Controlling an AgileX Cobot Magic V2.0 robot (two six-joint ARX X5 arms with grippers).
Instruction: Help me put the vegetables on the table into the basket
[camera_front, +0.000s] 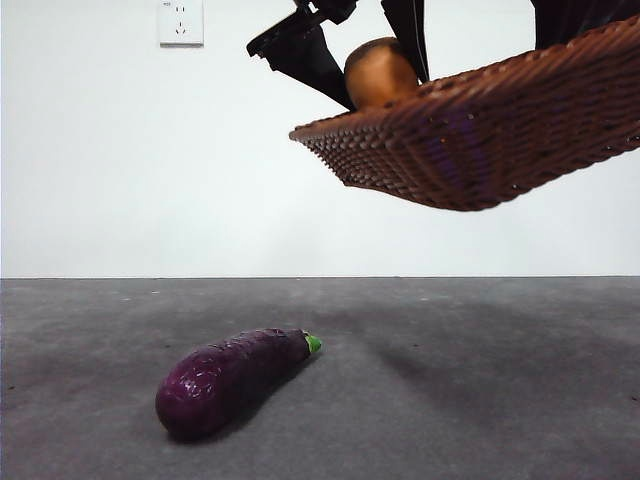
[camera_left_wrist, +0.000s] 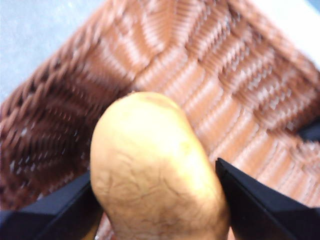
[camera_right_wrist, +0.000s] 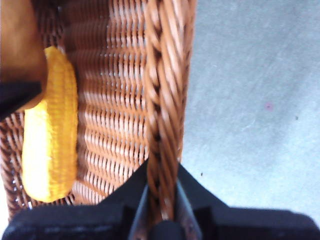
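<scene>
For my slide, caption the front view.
Left hand lowers potato into raised basket; eggplant remains on table.

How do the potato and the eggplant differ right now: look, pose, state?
1. The potato is rounded and orange-brown; the eggplant is long, glossy and dark purple with a green stem tip.
2. The potato is up in the air, above the basket; the eggplant lies on the table.
3. The potato is clamped in the left hand; nothing touches the eggplant.
Shared: neither rests in the basket yet.
</scene>
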